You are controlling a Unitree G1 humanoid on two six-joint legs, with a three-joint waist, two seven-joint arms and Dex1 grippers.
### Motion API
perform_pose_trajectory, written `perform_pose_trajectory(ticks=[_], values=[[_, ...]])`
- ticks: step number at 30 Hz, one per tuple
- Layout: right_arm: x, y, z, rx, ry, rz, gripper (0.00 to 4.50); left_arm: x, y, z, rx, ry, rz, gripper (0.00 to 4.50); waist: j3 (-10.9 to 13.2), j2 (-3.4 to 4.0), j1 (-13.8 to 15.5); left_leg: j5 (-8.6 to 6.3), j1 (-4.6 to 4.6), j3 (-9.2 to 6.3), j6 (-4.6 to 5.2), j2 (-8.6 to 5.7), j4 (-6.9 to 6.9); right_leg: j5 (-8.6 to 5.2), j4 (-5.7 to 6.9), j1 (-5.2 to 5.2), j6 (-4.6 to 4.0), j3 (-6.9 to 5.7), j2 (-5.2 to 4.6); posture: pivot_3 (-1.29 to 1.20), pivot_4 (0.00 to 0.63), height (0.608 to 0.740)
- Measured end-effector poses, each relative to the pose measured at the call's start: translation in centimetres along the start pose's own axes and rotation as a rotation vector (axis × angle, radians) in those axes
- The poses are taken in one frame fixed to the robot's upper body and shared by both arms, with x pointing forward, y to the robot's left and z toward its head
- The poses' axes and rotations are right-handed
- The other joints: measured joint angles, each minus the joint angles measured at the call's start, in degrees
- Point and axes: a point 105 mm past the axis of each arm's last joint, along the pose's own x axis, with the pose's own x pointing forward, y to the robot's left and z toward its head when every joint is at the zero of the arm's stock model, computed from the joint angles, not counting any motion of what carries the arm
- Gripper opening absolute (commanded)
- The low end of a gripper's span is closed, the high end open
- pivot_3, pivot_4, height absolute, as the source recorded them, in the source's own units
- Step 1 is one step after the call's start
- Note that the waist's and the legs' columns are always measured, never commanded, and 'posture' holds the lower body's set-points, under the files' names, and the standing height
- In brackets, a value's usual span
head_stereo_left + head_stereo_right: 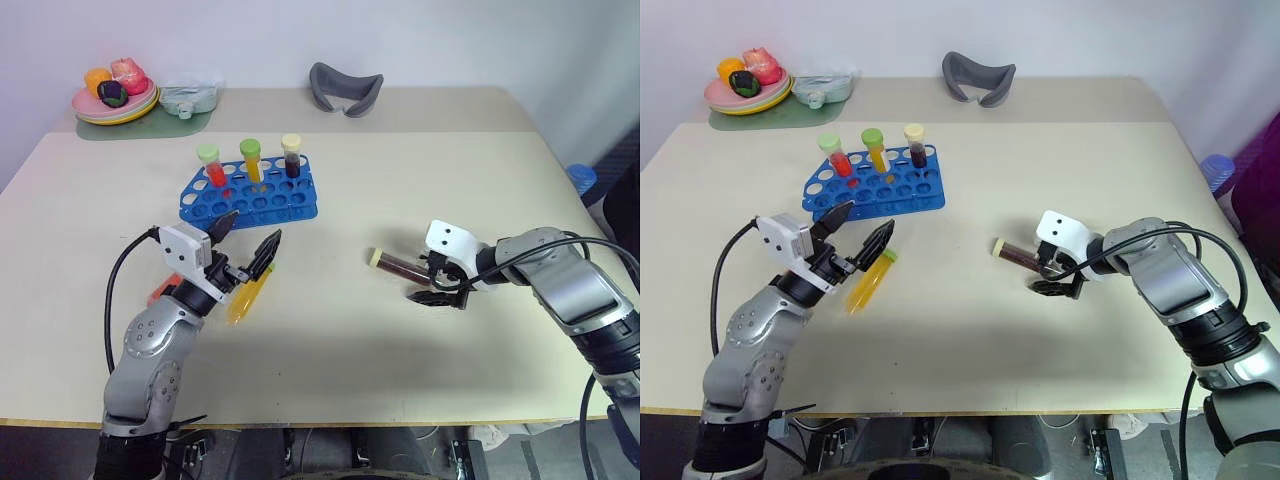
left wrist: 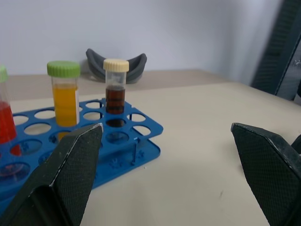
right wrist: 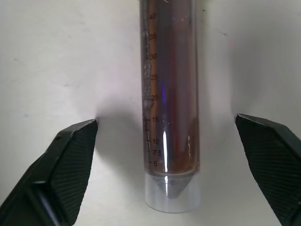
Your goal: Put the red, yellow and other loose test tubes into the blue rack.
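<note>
Fingers spread wide on left gripper (image 1: 246, 248), hovering over a loose yellow tube (image 1: 248, 296) lying flat, blue rack (image 1: 249, 194) at its 12 o'clock holding three upright tubes; right gripper (image 1: 434, 286) likewise open, straddling loose dark brown tube (image 1: 400, 266) on the table (image 1: 420, 160).

3 tubes (image 1: 250, 160) upright in blue rack (image 1: 250, 205); 3 tubes (image 1: 400, 265) lying loose.

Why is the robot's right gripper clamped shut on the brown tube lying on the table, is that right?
Not quite. The right gripper is open, not clamped: in the right wrist view its fingers stand apart from the brown tube on both sides. The tube does lie on the table.
</note>
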Motion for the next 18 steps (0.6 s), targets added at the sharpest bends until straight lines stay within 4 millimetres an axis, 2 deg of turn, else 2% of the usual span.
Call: perform_pose_trajectory(ticks=[3, 7, 11, 18], values=[[0.0, -0.5, 1.3, -0.031, -0.016, -0.019, 4.47, -0.1, 0.0, -0.1, -0.001, 0.003, 0.001, 4.5, 0.0, 0.0, 0.0, 0.02, 0.01, -0.01, -0.04, 0.01, 0.0, 0.0, 0.0, 0.0, 0.0, 0.0, 0.01, 0.0, 0.15, 0.735], [1.1, -0.9, 3.7, -0.056, -0.024, -0.034, 4.47, 0.1, -0.3, -0.2, -0.012, 0.0, -0.006, 4.5, 0.0, 0.0, -0.1, 0.16, 0.02, 0.0, -0.28, 0.02, 0.0, 0.0, 0.01, -0.01, 0.0, 0.0, 0.03, 0.0, 0.15, 0.735], [2.5, -0.3, 3.9, -0.056, 0.019, 0.0, 4.47, 0.1, -0.1, -0.4, -0.014, 0.006, -0.001, 4.5, 0.0, 0.0, 0.2, 0.17, 0.0, 0.0, -0.29, -0.03, 0.02, 0.0, 0.0, 0.01, 0.0, -0.01, -0.02, 0.0, 0.15, 0.735], [3.1, -0.9, 4.6, -0.069, 0.046, 0.028, 4.47, 0.1, 0.1, -0.5, -0.012, 0.007, 0.001, 4.5, 0.0, -0.03, -0.1, 0.15, 0.08, 0.0, -0.27, 0.01, 0.03, 0.0, 0.01, 0.08, 0.0, 0.0, 0.01, 0.0, 0.15, 0.735]])
